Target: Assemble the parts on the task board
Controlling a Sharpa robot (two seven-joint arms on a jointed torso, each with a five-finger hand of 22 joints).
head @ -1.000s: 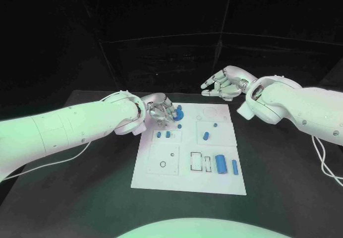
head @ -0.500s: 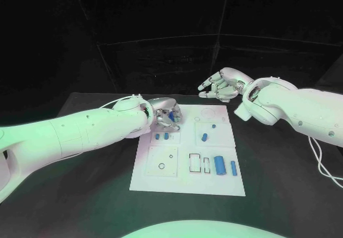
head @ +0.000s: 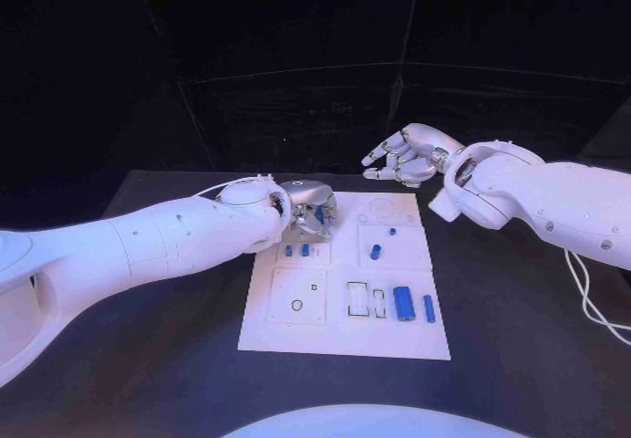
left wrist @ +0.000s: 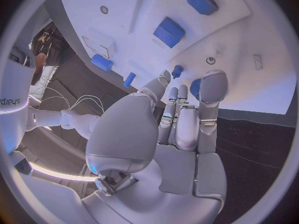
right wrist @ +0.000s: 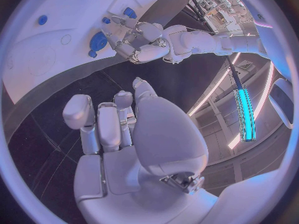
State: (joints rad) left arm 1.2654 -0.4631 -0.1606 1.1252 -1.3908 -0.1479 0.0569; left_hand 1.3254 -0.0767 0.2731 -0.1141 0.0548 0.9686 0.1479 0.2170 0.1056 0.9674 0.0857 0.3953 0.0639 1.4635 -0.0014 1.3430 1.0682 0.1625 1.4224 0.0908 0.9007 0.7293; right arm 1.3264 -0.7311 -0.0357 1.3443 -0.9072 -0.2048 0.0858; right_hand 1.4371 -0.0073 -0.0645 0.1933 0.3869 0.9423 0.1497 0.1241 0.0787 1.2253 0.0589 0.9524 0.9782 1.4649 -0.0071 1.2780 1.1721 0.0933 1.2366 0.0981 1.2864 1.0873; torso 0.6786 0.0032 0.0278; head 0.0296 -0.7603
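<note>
The left hand [head: 309, 212] sits over the task board's [head: 345, 342] far-left corner, fingers curled, perhaps on a blue part [left wrist: 196, 88]; I cannot tell. The right hand [head: 410, 157] hovers beyond the board, fingers loosely curled, empty.

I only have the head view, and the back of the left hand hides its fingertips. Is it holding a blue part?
Observer: In the left wrist view, a blue part sits between the left hand's thumb and fingers. It is mostly hidden, so I cannot tell whether it is gripped.
Operator: Anything else by those fingertips?
Observer: A small blue peg is on the task board, close beyond them.
Operator: And the right hand's palm?
Observer: The right wrist view shows the right hand holding nothing, over the black table off the board's edge.
</note>
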